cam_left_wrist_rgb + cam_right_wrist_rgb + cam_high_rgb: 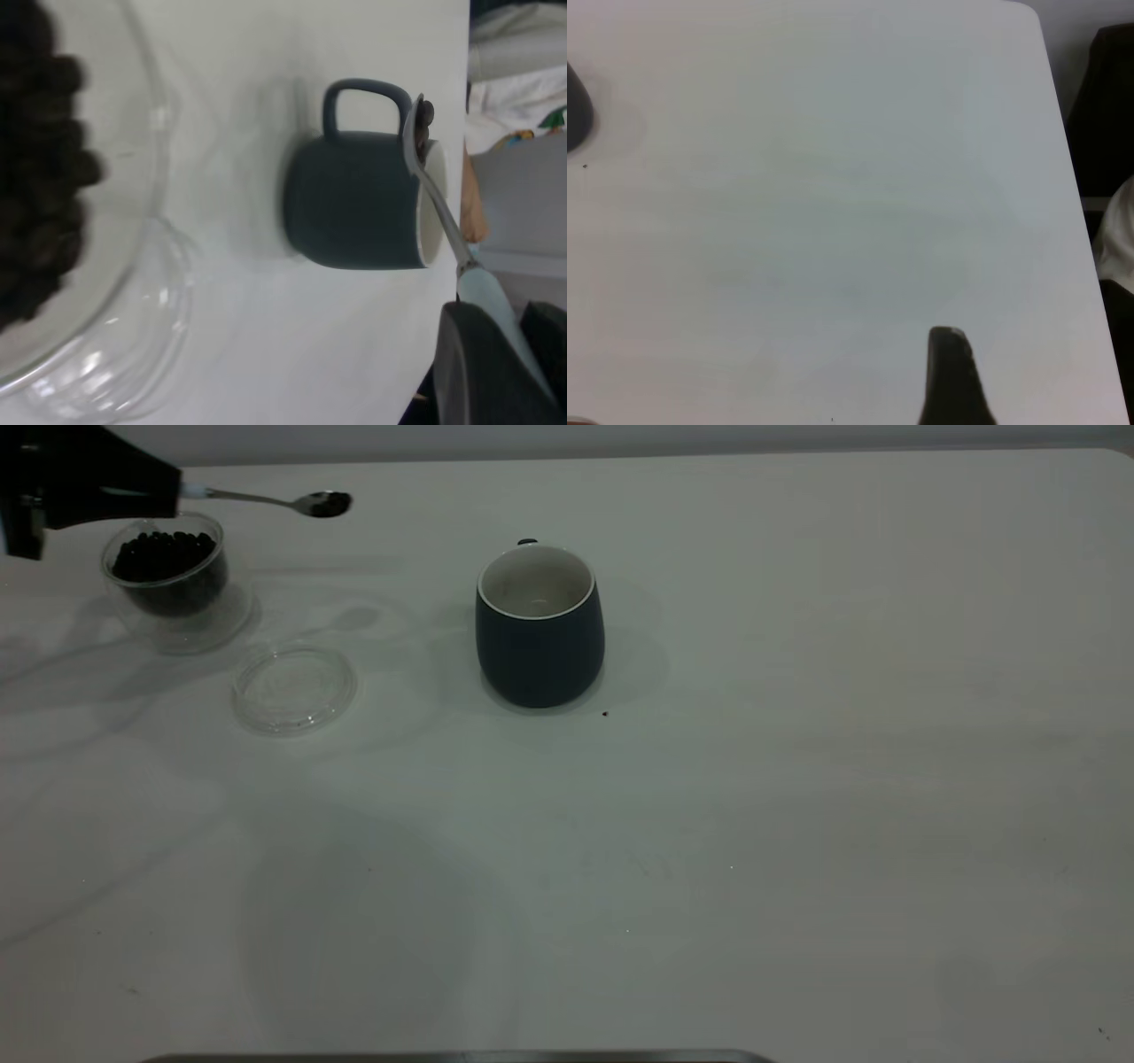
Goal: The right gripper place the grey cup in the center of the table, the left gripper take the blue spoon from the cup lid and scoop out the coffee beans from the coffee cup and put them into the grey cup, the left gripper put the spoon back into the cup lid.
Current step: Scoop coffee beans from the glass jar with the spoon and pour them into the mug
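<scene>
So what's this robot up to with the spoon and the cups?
The left gripper is holding a blue spoon by its handle, in the air above the table beside a glass coffee cup full of coffee beans. A few beans sit in the spoon's bowl. The grey cup stands near the middle of the table and looks empty so far. The clear cup lid lies bare between the two cups. The right gripper waits off to the side, holding nothing.

Coffee cup (pixel 168 580) far left — cup lid (pixel 294 688) between — grey cup (pixel 539 627) center
</scene>
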`<action>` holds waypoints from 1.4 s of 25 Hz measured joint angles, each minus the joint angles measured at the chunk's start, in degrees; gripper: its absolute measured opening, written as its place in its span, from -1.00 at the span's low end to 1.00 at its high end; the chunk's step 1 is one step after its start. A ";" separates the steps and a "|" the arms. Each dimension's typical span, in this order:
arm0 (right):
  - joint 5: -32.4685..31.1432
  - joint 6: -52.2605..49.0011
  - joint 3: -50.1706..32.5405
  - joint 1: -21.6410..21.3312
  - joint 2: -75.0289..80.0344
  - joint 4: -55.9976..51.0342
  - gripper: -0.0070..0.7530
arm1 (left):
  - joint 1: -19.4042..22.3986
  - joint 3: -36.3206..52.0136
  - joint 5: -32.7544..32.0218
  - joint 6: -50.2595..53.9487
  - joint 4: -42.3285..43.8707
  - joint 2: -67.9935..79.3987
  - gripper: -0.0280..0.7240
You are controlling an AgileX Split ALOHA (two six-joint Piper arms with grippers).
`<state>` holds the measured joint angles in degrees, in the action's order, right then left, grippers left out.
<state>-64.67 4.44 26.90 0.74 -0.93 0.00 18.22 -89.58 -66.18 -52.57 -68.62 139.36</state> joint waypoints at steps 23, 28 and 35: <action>-0.05 0.00 0.00 0.00 0.00 0.00 0.23 | -12.92 0.00 0.00 -0.19 -0.95 0.00 -0.60; -0.05 0.00 0.00 0.00 0.00 0.00 0.23 | -14.88 0.00 0.00 -2.69 -0.84 0.00 -0.60; -0.05 0.00 0.00 0.00 0.00 0.00 0.23 | -15.87 0.00 0.00 -12.86 -0.35 0.00 -0.60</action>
<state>-64.72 4.44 26.90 0.74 -0.93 0.00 2.36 -89.58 -66.18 -65.43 -68.97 139.36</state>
